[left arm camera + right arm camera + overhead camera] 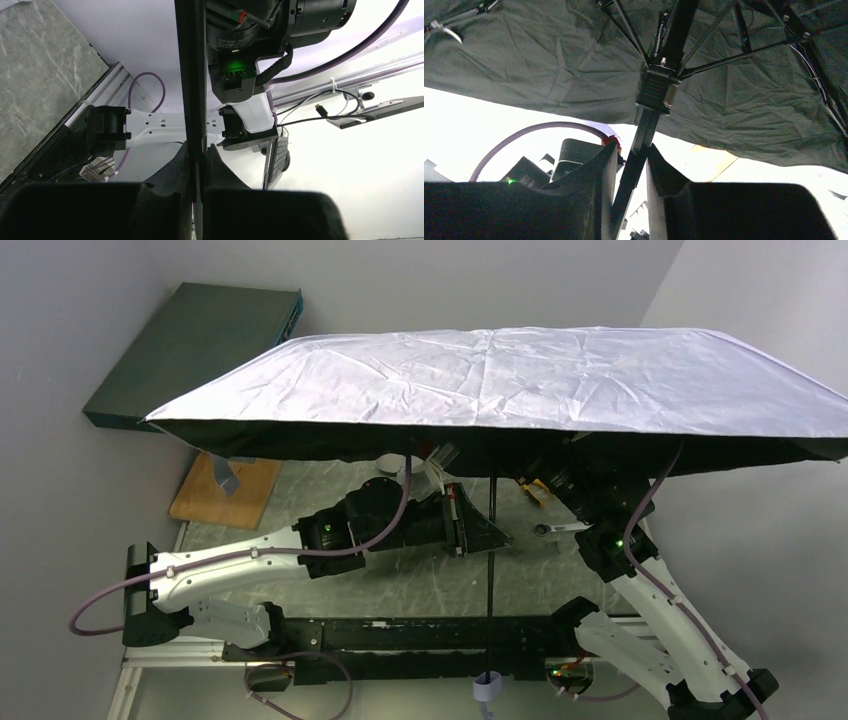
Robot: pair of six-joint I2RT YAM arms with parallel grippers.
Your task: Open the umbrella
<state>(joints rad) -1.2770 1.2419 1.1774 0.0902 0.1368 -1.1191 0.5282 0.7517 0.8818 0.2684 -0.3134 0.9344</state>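
Note:
The umbrella stands open, its pale lavender-white canopy spread wide over the table and hiding much of it. A thin black shaft runs down from it to a small pale handle at the near edge. My left gripper is shut on the shaft from the left, jaws pressed on both sides. In the right wrist view my right gripper straddles the shaft below the runner. Light shows beside the shaft. The dark underside and ribs fill the upper part of that view. From above, the canopy hides the right gripper.
A large dark teal flat box lies at the back left, partly under the canopy's edge. A wooden board sits left on the marbled table. A metal tool and a yellow object lie near the right arm.

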